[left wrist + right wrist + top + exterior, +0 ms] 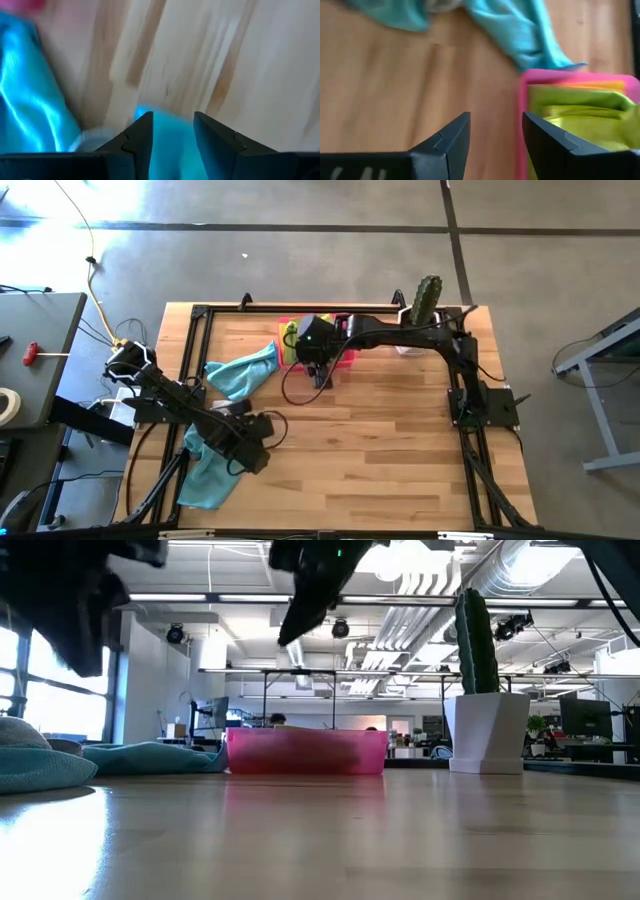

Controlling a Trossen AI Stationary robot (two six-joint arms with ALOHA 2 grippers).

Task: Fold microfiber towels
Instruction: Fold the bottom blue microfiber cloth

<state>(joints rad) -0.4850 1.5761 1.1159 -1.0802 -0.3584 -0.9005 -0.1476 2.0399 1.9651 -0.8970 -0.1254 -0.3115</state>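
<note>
Left claw (252,452) sits low over the tabletop's (380,440) front-left area, right above a teal towel (208,472) that stops short of the front-left edge. In the left wrist view its fingers (140,137) stand part open with a gap between them; teal cloth (167,142) shows in that gap and below, but can't tell whether it's gripped or just lying underneath. More teal fabric (27,95) runs along one side of that view.

Second teal towel (243,370), rumpled, lies toward the back left of the tabletop, one corner reaching to just beside the pink tray (347,358). Low view shows the same teal cloth (150,758) lying flat beside the tray (305,752), and another teal mound (35,765) near the camera.

Right claw (322,378) hangs in the air over the tray's front-left corner, arm reaching in from the back right. Right wrist view: fingers (447,137) spread apart, nothing between them, wood visible through the gap. Tray rim (522,115) just beside one finger.

Inside the tray: a lime green towel (580,122) folded, with a yellow layer (592,86) showing at its far edge. From above, yellow cloth (291,335) shows at the tray's left end.

Cactus in a white pot (424,305) stands at the back right, near the tray but apart from it; upright in the low view (480,690).
</note>
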